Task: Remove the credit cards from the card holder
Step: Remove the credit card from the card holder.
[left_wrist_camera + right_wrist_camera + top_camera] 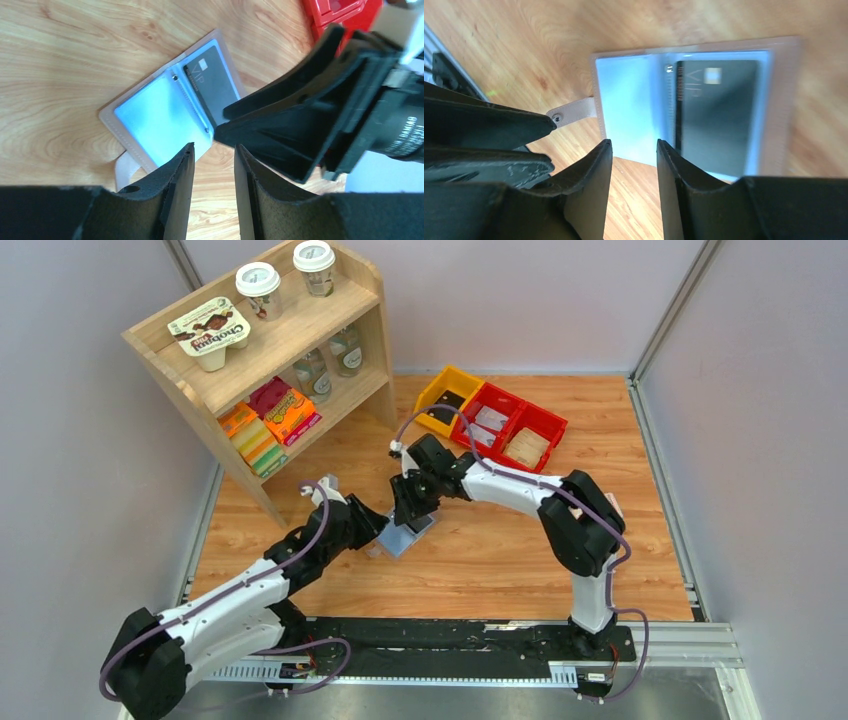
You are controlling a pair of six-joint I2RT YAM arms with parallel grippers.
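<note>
card holder [634,107] open flat, black card [716,115] seen from wrist views and partly from above

Near the middle of the worktop, the card holder [403,540] is partly covered from above by the left gripper [377,530] and the right gripper [413,512]; its blue panel and part of the black card show. From the left wrist, the black card [212,82] loses its lower corner behind the right gripper, and the holder's tab [125,172] runs under a left finger. Glare washes out the other panel, so its contents cannot be told. The card's small print is blurred. What lies in the red bins [548,420] by the far edge is too small to identify.
</note>
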